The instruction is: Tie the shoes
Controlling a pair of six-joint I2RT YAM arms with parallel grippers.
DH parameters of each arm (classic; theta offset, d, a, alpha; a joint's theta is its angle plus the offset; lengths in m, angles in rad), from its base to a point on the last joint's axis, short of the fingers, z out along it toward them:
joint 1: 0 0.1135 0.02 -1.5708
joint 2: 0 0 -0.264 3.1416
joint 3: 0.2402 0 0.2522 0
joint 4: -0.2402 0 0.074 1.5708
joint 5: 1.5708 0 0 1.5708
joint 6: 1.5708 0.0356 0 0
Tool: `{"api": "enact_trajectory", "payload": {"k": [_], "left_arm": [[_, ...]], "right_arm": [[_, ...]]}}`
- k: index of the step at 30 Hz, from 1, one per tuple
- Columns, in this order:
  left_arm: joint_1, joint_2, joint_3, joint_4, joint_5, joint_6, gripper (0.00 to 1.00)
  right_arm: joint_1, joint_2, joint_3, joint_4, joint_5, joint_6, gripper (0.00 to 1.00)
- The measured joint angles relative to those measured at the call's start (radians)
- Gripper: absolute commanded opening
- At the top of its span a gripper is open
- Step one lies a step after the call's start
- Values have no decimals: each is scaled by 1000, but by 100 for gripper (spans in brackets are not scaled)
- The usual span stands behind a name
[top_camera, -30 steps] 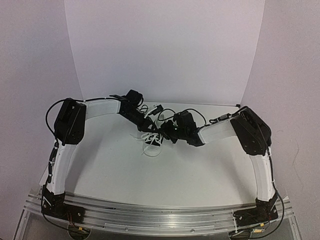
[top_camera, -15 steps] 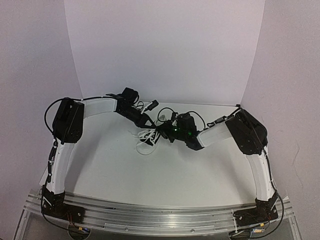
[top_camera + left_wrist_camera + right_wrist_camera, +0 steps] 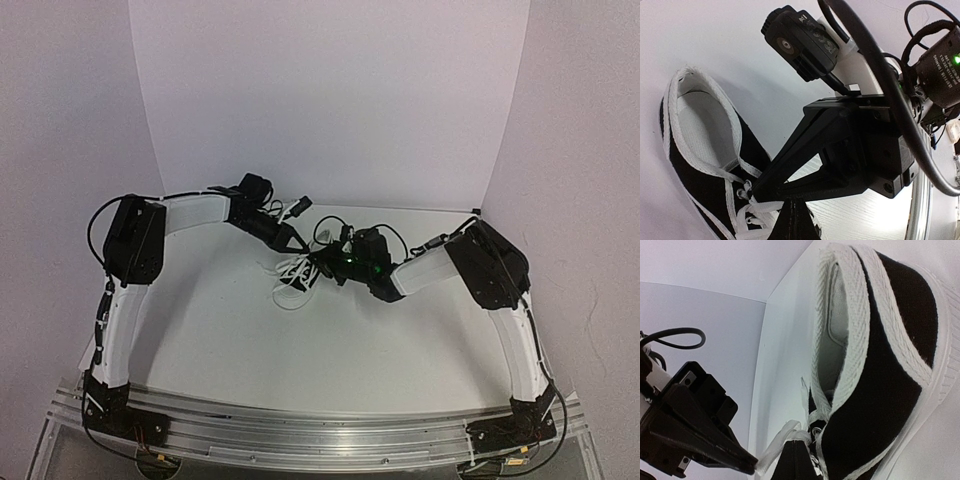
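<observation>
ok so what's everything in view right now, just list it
sneaker: one, black canvas with white sole and trim, mid-table between the grippers
laces: white, loose, from the sneaker's eyelets
table: one, white, under everything
backdrop: white panels, behind and at both sides
rail: one, silver metal, near edge
left arm, right arm: white with black joints, bolted to the rail
left gripper: black, shut, a lace runs into its tip
right gripper: black, shut, tip at the laces

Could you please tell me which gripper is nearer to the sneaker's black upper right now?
Right, narrowly. The right gripper has its shut tip on the laces atop the sneaker. The left gripper pinches a lace drawn just off the sneaker's side.
</observation>
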Motion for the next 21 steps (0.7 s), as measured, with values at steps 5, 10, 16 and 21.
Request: {"api": "enact_trajectory", "payload": {"k": [5, 10, 16, 21], "left_arm": [[28, 0, 0, 30, 18, -52, 0], [32, 0, 0, 28, 31, -58, 0], [29, 2, 1, 46, 26, -66, 0], [28, 19, 19, 46, 23, -68, 0]], "right_arm": [[0, 1, 1, 6, -3, 5, 0], [0, 11, 29, 6, -7, 7, 0], [4, 15, 21, 12, -17, 21, 0], [10, 14, -13, 12, -25, 21, 0]]}}
